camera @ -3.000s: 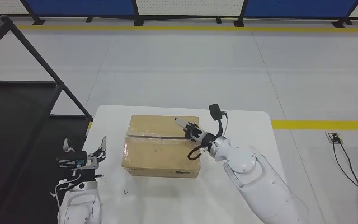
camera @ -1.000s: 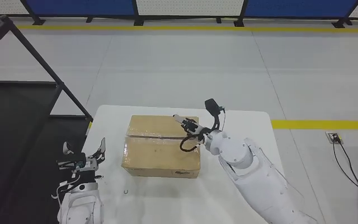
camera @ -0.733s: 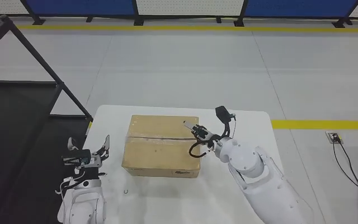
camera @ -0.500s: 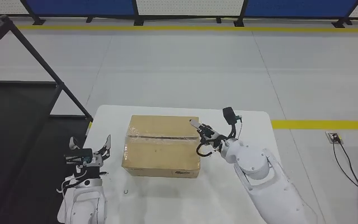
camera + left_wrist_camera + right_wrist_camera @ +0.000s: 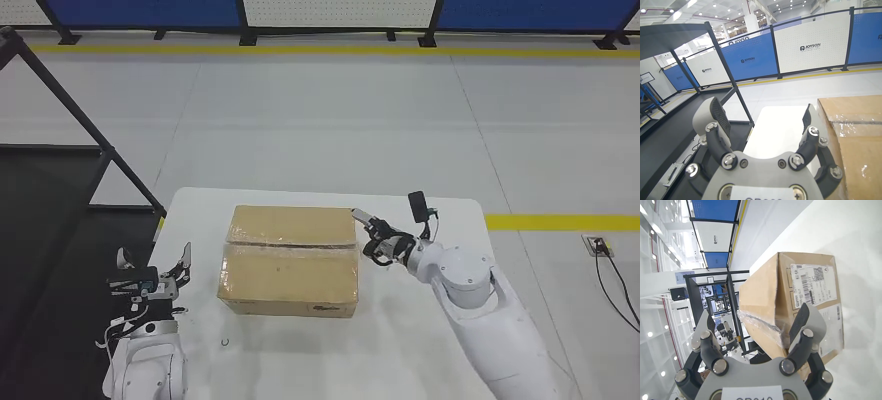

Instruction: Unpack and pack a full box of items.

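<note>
A closed cardboard box sits mid-table, its top seam sealed with clear tape. A white label covers its right end. My right gripper is at the box's right end, level with the top edge, open. In the right wrist view the right gripper frames the taped corner, and I cannot tell whether it touches it. My left gripper stands open near the table's left edge, apart from the box. The left gripper holds nothing, and the box is beside it.
The white table has free room in front of and right of the box. A small dark ring lies near the front. A black metal rack stands just off the table's left side.
My right gripper has slid from above the box's top seam rightward to the box's right end. The left gripper shifted only slightly and stays open. The box has not moved.
</note>
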`<state>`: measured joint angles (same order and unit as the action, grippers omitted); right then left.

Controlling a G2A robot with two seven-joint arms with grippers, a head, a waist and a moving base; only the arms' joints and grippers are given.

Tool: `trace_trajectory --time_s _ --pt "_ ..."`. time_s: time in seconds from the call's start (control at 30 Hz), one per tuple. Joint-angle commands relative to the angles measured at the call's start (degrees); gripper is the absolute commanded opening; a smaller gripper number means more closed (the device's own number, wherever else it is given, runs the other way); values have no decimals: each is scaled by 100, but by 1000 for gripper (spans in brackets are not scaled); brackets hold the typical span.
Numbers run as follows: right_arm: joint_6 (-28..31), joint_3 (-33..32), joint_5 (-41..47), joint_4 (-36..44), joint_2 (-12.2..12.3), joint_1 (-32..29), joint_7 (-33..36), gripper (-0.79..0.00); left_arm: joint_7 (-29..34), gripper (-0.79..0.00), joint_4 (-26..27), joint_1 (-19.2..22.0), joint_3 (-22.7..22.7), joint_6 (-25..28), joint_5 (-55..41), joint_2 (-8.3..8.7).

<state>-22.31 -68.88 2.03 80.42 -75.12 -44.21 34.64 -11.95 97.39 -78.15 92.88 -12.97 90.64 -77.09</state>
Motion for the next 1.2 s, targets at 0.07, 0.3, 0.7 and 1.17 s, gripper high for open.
trace_trajectory --time_s 0.07,0.3,0.7,1.17 --pt "160 -48 131 -65 20 -89 200 0 29 0 0 28 -18 -20 16 -4" --pt "522 134 262 -411 -14 -13 307 0 25 0 11 40 2 -222 -174 -29" --pt "1303 -375 656 413 4 -443 -641 0 -246 0 184 -191 191 -400 -603 -61" --pt "839 564 608 -297 -131 376 225 0 -1070 0 310 -624 313 -149 -887 -82"
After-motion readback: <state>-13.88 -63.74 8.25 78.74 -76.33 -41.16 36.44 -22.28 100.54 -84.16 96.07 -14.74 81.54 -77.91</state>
